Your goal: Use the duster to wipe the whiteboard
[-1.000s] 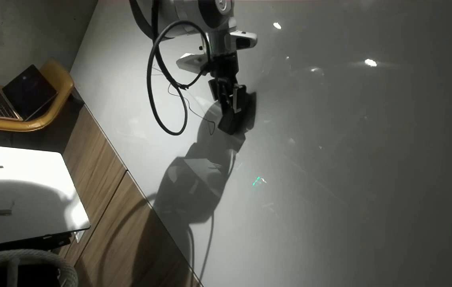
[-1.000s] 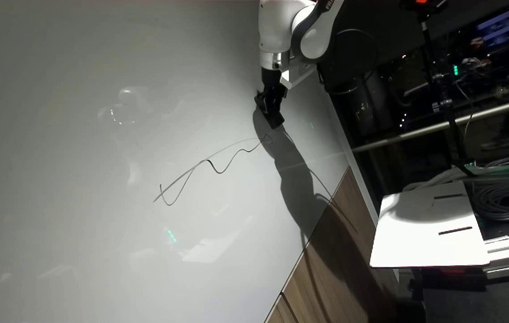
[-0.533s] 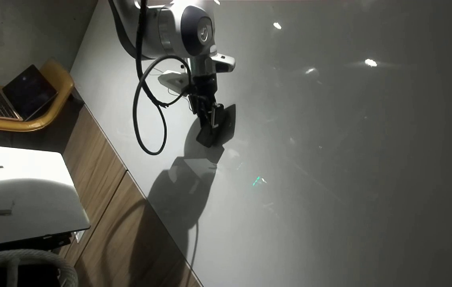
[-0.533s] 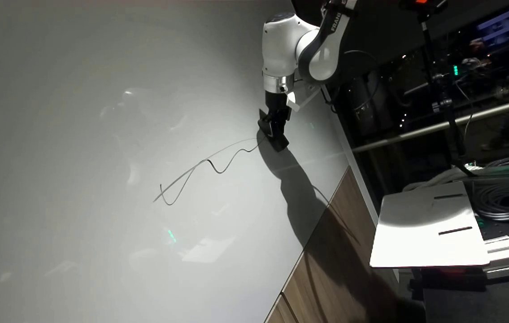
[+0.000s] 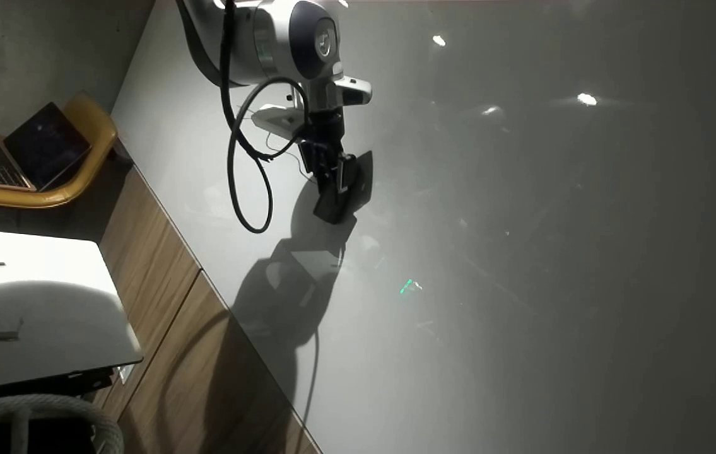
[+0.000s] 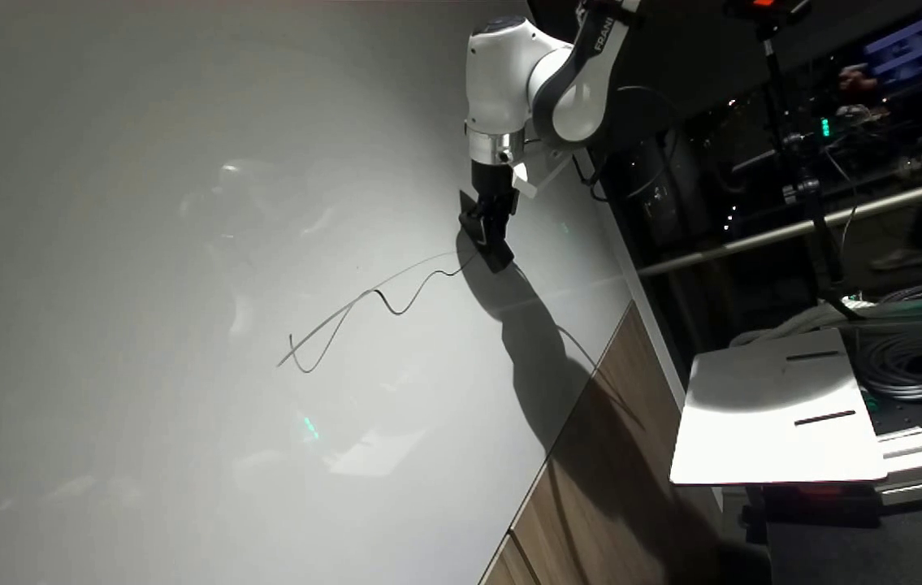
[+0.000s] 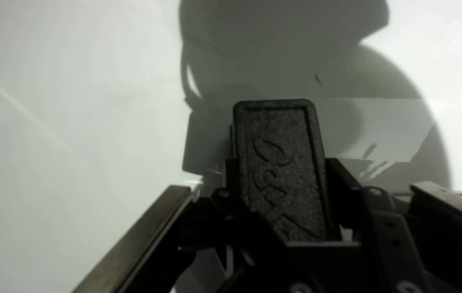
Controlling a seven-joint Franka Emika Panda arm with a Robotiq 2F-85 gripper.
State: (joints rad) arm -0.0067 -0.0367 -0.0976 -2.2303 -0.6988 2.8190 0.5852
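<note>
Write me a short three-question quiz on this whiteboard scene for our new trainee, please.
1. True or false: the fingers grip the duster.
2. Multiple choice: where does the open laptop rest?
A) on the white tabletop
B) on the yellow chair
C) against the wooden panels
3. Fill in the missing word: in an exterior view, the whiteboard shows thin, dark, curving ...

Key: 1 true; 2 B; 3 lines.
</note>
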